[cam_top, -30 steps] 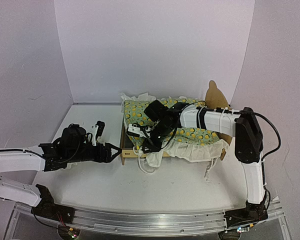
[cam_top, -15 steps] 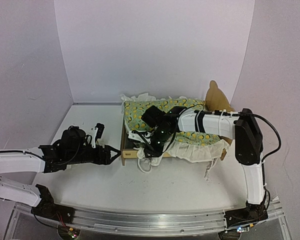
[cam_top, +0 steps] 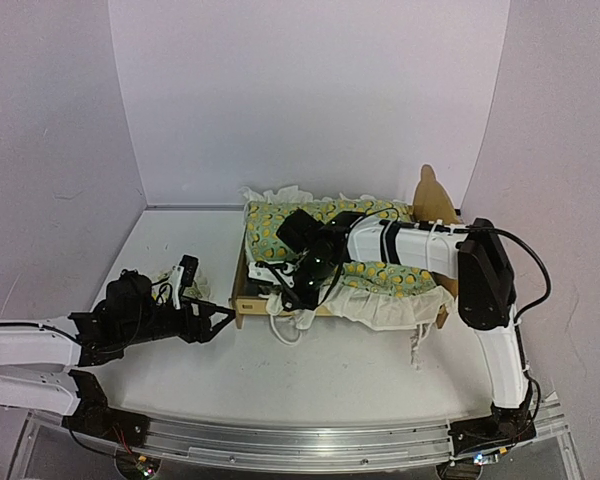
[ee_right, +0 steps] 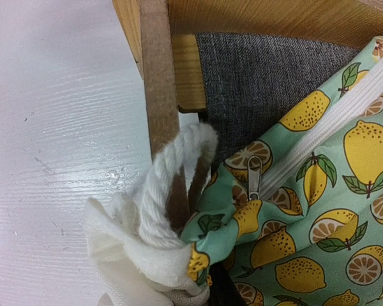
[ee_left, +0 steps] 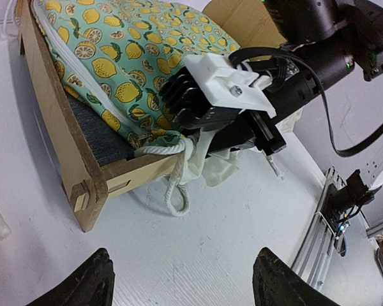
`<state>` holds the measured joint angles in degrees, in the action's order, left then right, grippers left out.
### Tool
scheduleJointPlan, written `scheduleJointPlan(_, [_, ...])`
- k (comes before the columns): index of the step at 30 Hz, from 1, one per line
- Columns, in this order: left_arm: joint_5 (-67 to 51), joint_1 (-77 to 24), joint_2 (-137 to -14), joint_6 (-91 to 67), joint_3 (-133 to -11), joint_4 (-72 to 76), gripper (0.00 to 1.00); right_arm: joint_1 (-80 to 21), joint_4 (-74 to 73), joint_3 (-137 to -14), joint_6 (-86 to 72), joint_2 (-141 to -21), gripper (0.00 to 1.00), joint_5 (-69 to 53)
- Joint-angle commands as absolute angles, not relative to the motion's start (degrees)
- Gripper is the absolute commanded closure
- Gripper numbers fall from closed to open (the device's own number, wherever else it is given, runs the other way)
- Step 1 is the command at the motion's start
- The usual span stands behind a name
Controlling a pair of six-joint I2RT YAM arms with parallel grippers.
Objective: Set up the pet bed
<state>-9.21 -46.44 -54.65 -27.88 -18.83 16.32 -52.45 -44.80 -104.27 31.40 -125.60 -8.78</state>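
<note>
My right arm (cam_top: 410, 245) stretched left over the pet bed (ee_left: 62, 131), which sat near the back of the bench (cam_top: 360, 370). The right fingers (cam_top: 288, 287) pinched a corner of the lemon quilt (cam_top: 270, 225). The left fingers (ee_left: 83, 284) hovered beside the bed, wide apart, holding nothing.

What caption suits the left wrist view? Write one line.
Right hand meets a corner of the lemon quilt draped over the pet bed.

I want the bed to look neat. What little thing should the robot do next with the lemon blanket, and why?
Probably the right gripper should tug the quilt by its corner toward the bed frame corner. The grey base shows bare there, the quilt looks bunched, and a white rope hangs over the rail.
</note>
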Motion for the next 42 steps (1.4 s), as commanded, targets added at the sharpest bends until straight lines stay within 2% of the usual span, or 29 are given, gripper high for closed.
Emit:
scheduleJointPlan(1, [-11.24,-46.45,-54.91,-21.06,-16.67,29.14,0.27,-52.53,-44.45,-107.48,29.44,-124.72,1.00,-9.03])
scheduleJointPlan(3, [-12.34,-47.03,-58.33,-18.64,-16.39,32.47,0.33,-52.28,-45.49,-109.39,28.97,-122.78,1.00,-10.31])
scheduleJointPlan(6, [-8.37,-51.68,-66.21,-14.54,-13.84,45.84,0.52,-51.93,-46.65,-111.27,29.41,-119.80,1.00,-14.21])
scheduleJointPlan(8, [0.65,-57.12,-72.57,-9.01,-9.52,60.81,0.58,-51.77,-46.92,-111.98,29.62,-118.68,1.00,-15.17])
scheduleJointPlan(11, [4.98,-58.21,-83.95,-5.87,-6.92,79.43,0.63,-51.24,-47.31,-113.40,29.16,-117.62,1.00,-16.55])
scheduleJointPlan(19, [8.27,-58.21,-106.78,-1.32,-15.62,95.20,0.74,-50.39,-48.57,-115.74,28.96,-115.41,1.00,-18.89])
scheduleJointPlan(24, [12.24,-58.21,-114.41,-1.49,-22.44,95.58,0.83,-50.37,-48.76,-117.14,28.32,-115.36,1.00,-19.61])
scheduleJointPlan(29, [18.50,-58.22,-119.66,-2.57,-27.85,95.61,0.84,-50.36,-48.76,-118.15,27.87,-115.49,1.00,-20.35])
scheduleJointPlan(32, [18.04,-58.27,-118.71,-3.62,-26.74,96.32,0.86,-50.38,-48.78,-118.11,27.75,-115.37,1.00,-20.16])
scheduleJointPlan(38, [8.80,-58.34,-111.18,-8.03,-16.25,96.24,0.63,-50.36,-49.04,-117.35,28.46,-114.88,1.00,-19.86])
scheduleJointPlan(40, [8.77,-58.34,-109.54,-10.06,-13.84,96.17,0.61,-50.36,-49.04,-117.41,28.65,-114.87,1.00,-19.78])
scheduleJointPlan(42, [9.64,-58.32,-110.29,-10.42,-13.80,96.09,0.64,-50.36,-49.08,-117.65,28.82,-115.15,1.00,-19.98])
